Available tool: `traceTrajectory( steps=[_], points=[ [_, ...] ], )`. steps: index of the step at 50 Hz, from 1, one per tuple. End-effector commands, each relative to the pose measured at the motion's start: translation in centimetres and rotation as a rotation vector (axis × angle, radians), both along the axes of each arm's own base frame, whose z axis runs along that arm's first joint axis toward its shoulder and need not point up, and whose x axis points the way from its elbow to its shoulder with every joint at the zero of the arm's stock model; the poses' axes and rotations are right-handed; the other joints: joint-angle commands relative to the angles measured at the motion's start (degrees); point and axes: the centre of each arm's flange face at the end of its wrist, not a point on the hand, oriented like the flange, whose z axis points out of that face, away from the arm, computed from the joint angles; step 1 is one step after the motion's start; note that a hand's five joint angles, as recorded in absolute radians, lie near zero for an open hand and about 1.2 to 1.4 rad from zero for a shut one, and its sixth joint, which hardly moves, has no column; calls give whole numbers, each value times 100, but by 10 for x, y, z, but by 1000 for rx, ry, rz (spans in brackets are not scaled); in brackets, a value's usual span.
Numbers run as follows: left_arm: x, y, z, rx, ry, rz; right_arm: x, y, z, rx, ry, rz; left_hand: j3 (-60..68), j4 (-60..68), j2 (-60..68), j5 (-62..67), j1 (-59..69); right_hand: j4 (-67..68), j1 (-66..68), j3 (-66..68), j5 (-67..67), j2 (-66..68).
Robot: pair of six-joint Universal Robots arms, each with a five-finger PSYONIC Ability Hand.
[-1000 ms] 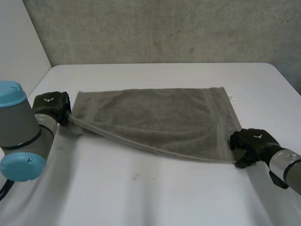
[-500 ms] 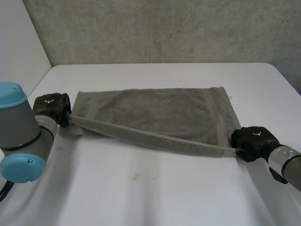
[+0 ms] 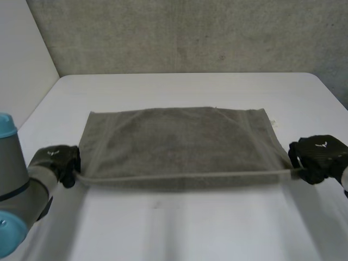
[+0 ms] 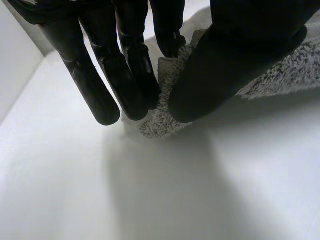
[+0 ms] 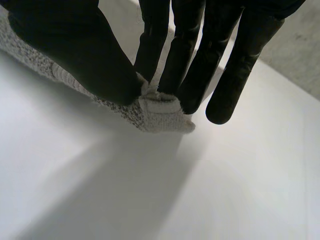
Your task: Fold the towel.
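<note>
- two hands are on the towel (image 3: 179,144), one at each near corner: the left hand (image 3: 54,161) pinches its corner between thumb and fingers, and the right hand (image 3: 318,157) pinches the other corner the same way.
- the towel lies spread across the middle of the white table (image 3: 179,234). its far edge is flat on the surface, and its near edge is raised and drawn in a straight line between the hands.
- the step in hand looks like carrying the near edge over to the far edge for the first fold.
- to do it well, move both hands at the same height and pace, so the edge travels level and does not skew.
- hold enough tension to stop the middle from sagging, but not so much that the far edge drags along the table.
- each pinch seems to hold only the tip of a corner, so a hard pull could slip it free.
- set the near corners down right on the far corners before letting go.
</note>
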Motion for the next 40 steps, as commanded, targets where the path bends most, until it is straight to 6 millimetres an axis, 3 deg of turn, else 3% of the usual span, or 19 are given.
traceTrajectory(
  steps=[1, 3, 6, 11, 15, 19, 20, 21, 22, 23, 25, 26, 30, 31, 33, 40],
  points=[
    [11, 39, 5, 64, -19, -5, -8, 33, 13, 118, 171, 84, 800, 799, 800, 773, 747, 1177, 2668, 1229, 1343, 1314],
    [14, 55, 11, 75, -26, -14, -12, 38, 16, 142, 190, 88, 800, 799, 800, 773, 747, 1177, 2668, 1229, 1343, 1314],
    [15, 64, 16, 78, -24, -21, -20, 41, 21, 169, 214, 79, 800, 799, 800, 773, 747, 1177, 2668, 1229, 1343, 1314],
    [16, 61, 22, 52, -16, -18, -24, 35, 28, 124, 232, 84, 800, 799, 800, 773, 747, 1177, 2668, 1229, 1343, 1314],
    [14, 48, 28, 16, -4, -11, -25, 14, 30, 20, 229, 67, 783, 782, 783, 757, 730, 1177, 2668, 1229, 1343, 1314],
    [2, 19, 15, 2, 0, -28, -17, -5, 24, -27, 181, 62, 750, 749, 749, 723, 697, 1177, 2668, 1229, 1343, 1314],
    [2, 19, 15, 2, 0, -28, -9, -15, 22, -50, 154, 71, 750, 749, 749, 723, 697, 1177, 2668, 1229, 1343, 1314],
    [-2, 6, 12, -12, 2, -28, -2, -24, 20, -68, 130, 76, 750, 749, 749, 723, 697, 1177, 2668, 1229, 1343, 1314],
    [-5, -7, 10, -27, 4, -26, -2, -24, 20, -68, 129, 76, 750, 749, 749, 723, 697, 1177, 2668, 1229, 1343, 1314],
    [-5, -7, 10, -27, 4, -26, -2, -24, 20, -68, 129, 76, 750, 749, 749, 723, 697, 1177, 2668, 1229, 1343, 1314],
    [-14, -32, 0, -38, 5, -31, 10, -48, 14, -112, 132, 59, 750, 749, 749, 723, 697, 1177, 2668, 1229, 1343, 1314],
    [-14, -33, 0, -38, 5, -31, 10, -48, 14, -112, 132, 59, 750, 749, 749, 723, 697, 1177, 2668, 1229, 1343, 1314],
    [-26, -71, -10, -69, 14, -30, 37, -75, 6, -194, 172, 66, 750, 749, 749, 723, 697, 1177, 2668, 1229, 1343, 1314],
    [-26, -71, -10, -69, 14, -30, 44, -84, 3, -224, 178, 65, 750, 749, 749, 723, 697, 1177, 2668, 1229, 1343, 1314],
    [-33, -93, -16, -90, 19, -30, 46, -95, -1, -249, 180, 57, 750, 749, 749, 723, 697, 1177, 2668, 1229, 1343, 1314],
    [-45, -135, -23, -161, 38, -27, 62, -128, -22, -338, 169, 71, 750, 749, 749, 723, 697, 1177, 2668, 1229, 1343, 1314]
  ],
)
